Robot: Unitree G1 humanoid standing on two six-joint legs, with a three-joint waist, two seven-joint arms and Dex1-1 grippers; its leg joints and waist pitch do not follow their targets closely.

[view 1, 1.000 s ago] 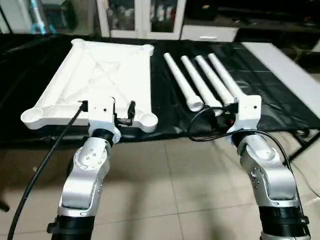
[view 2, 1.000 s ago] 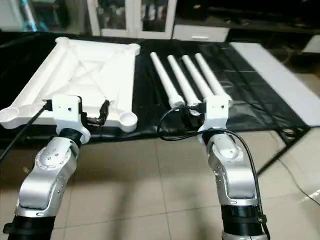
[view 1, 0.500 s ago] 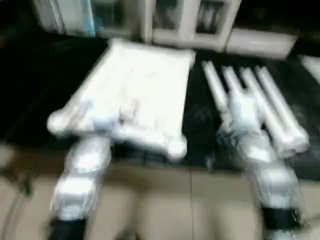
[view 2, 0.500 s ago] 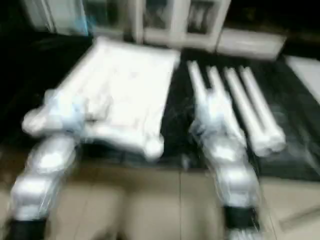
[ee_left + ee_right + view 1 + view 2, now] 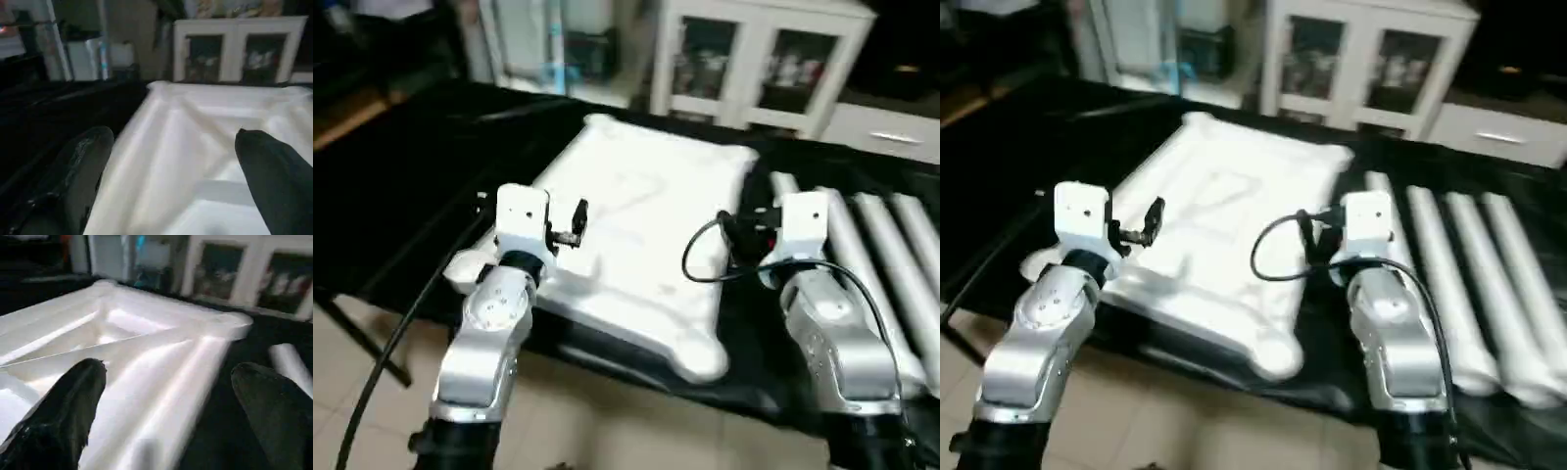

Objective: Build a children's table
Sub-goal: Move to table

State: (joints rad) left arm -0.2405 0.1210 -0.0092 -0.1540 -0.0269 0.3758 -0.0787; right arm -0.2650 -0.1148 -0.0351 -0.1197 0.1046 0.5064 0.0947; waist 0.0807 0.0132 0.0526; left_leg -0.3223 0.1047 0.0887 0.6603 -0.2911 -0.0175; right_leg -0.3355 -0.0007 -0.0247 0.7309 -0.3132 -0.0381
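On the black-draped surface point(image 5: 391, 176), the white top point(image 5: 636, 235) is lying ribs-up, tube legs point(image 5: 1474, 284) resting beside it; left pincer point(image 5: 171, 161) and right pincer point(image 5: 166, 401) are both hovering wide, holding nothing.

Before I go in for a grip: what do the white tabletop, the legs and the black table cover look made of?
Tabletop: looks like moulded white plastic, smooth with a soft sheen, ribs cast into its underside. Legs: the same white, probably plastic tubes, glossy highlights along their length. Black cover: a thin sheet, plastic film or cloth, creased and faintly shiny; which one is unclear.
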